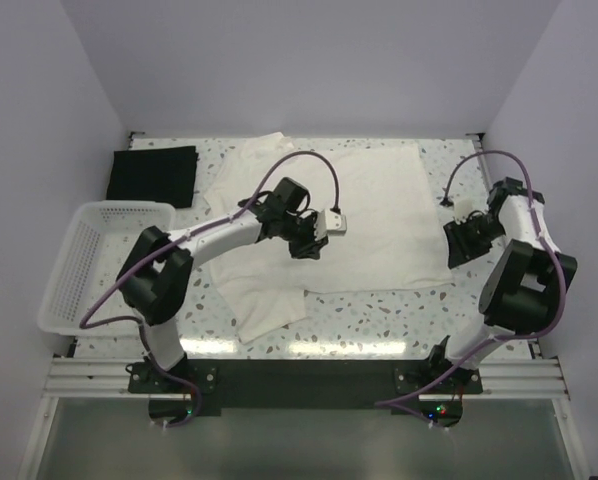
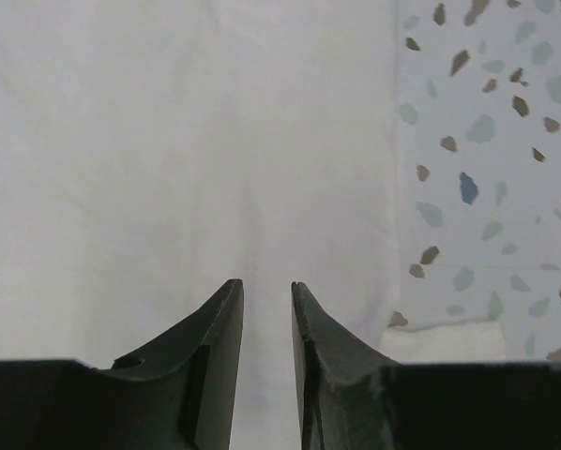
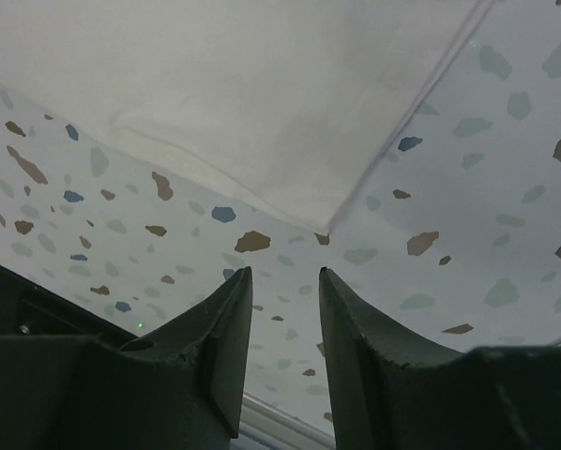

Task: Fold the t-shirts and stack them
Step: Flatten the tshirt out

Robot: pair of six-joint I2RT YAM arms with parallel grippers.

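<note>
The cream t-shirt (image 1: 369, 205) lies spread over the middle of the table, with a sleeve reaching toward the near edge. The black t-shirt (image 1: 152, 175) lies folded at the back left. My left gripper (image 1: 309, 245) hovers over the cream t-shirt (image 2: 168, 141). In the left wrist view the left gripper (image 2: 266, 286) is open a little, with nothing between its fingers. My right gripper (image 1: 461, 240) is beside the shirt's right edge. In the right wrist view the right gripper (image 3: 285, 274) is open over bare table, just short of the shirt's corner (image 3: 325, 223).
A white lattice basket (image 1: 84, 265) stands at the left edge of the table. The speckled tabletop (image 1: 379, 310) shows along the near side and at the right. White walls close in the back and both sides.
</note>
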